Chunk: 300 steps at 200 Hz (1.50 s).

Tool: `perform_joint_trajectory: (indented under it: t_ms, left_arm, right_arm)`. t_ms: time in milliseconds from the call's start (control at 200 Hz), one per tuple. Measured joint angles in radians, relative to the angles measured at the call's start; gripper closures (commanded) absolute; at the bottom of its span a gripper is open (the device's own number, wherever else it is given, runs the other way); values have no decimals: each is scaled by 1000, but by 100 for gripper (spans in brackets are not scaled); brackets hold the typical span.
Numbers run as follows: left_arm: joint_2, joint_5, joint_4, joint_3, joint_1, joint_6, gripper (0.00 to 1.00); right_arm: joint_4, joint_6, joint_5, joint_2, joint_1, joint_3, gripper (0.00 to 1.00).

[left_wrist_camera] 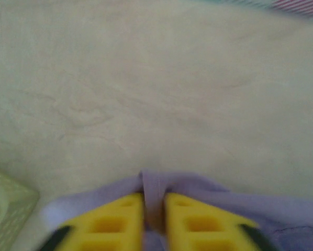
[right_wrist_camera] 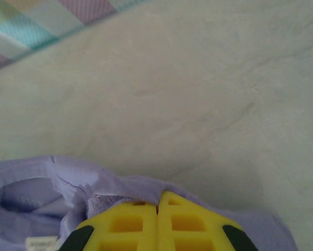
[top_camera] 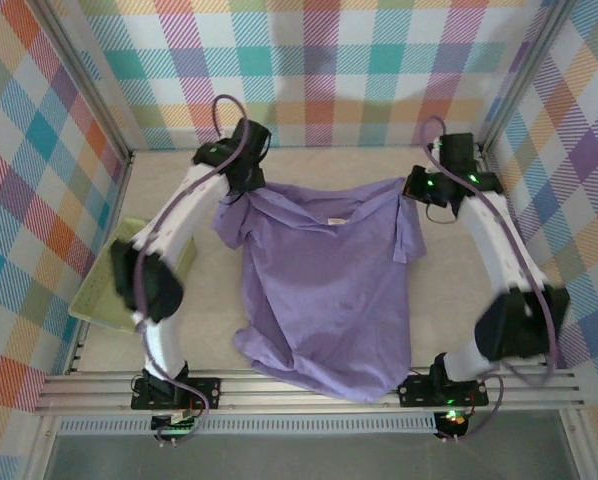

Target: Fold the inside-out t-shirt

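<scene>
A: Where's the shirt?
B: The inside-out t-shirt (top_camera: 329,290) is held up over mid-table (top_camera: 444,300), wrinkled. Collar toward the far wall, hem at the near rail, near-left corner bunched.
A: Left claw?
B: The left gripper (left_wrist_camera: 154,203) is at the far-left shoulder. Its yellow fingers (left_wrist_camera: 114,222) are a little apart, pinching an upright fold of the purple cloth.
A: Right?
B: The right gripper (right_wrist_camera: 157,201) is at the far-right shoulder, fingers pressed together and cloth bunched at the tips. Can't tell if any is caught between them.
A: Anything else?
B: A green tray (top_camera: 104,290) at the table's left edge, apart from the shirt.
</scene>
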<state>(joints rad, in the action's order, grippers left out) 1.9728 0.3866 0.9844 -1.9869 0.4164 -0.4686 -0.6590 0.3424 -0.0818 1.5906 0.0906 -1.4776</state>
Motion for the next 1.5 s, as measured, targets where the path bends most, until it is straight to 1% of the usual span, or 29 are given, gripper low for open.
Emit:
perform_joint_trajectory:
  t_ms: [30, 90, 125, 170, 205, 240, 275, 310, 355, 440, 530, 630, 670, 780, 920, 1025, 1115, 1290, 1310, 1400, 1420, 1500]
  left_arm:
    - [85, 3, 15, -66, -20, -13, 40]
    - [260, 6, 61, -238, -61, -37, 30]
    - [359, 5, 92, -358, -82, -49, 24]
    - [465, 3, 128, -499, -103, -52, 21]
    - [530, -1, 157, -596, -113, -51, 19]
    - [568, -3, 182, -659, -124, -45, 18]
    - [576, -3, 198, -680, -131, -39, 18]
    - [570, -3, 215, -677, -133, -32, 19]
    - [528, -13, 211, -621, -129, -21, 22]
    - [384, -50, 156, -391, -105, -1, 25]
    - [226, -101, 83, -146, -51, 13, 31]
    - [129, -162, 8, 20, 29, 14, 35]
    - [118, -182, -21, 58, 57, 13, 35]
    - [148, -230, -87, 112, 121, 3, 43]
    - [251, -260, -154, 117, 120, -18, 44]
    - [327, -263, -193, 116, 98, -35, 45]
    - [344, -268, -217, 79, 70, -50, 44]
    - [423, -287, -272, -20, -20, -79, 33]
    - [431, -293, -272, -42, -30, -85, 30]
    - [507, -309, -270, -182, -60, -86, 28]
    - [526, -313, -271, -213, -65, -85, 26]
    - [620, -323, -239, -378, -81, -77, 22]
  right_arm:
    - [11, 1, 4, 85, -1, -47, 54]
    - [4, 0, 23, 281, -1, -208, 44]
    - [-6, -3, 36, 388, -2, -318, 42]
    - [-24, -9, 54, 524, -3, -473, 40]
    - [-35, -12, 66, 600, -5, -558, 38]
    - [-45, -15, 76, 644, -6, -602, 35]
    - [-55, -19, 84, 657, -6, -605, 34]
    - [-64, -22, 87, 650, -6, -581, 33]
    - [-55, -26, 90, 615, -6, -516, 33]
    - [-44, -31, 82, 500, -4, -356, 35]
    - [-30, -31, 66, 360, 6, -200, 36]
    - [-10, -30, 56, 244, 50, -80, 40]
    - [-2, -28, 46, 224, 71, -53, 42]
    - [28, -10, 0, 242, 111, -4, 44]
    - [38, 20, -29, 368, 110, 2, 46]
    - [23, 40, -31, 485, 100, -37, 48]
    - [-17, 55, -30, 552, 89, -135, 49]
    - [-39, 69, -23, 704, 52, -383, 50]
    - [-47, 69, -23, 724, 49, -413, 50]
    - [-91, 77, -31, 818, 40, -565, 50]
    - [-102, 77, -31, 841, 37, -612, 50]
    - [-148, 85, -32, 945, 33, -802, 50]
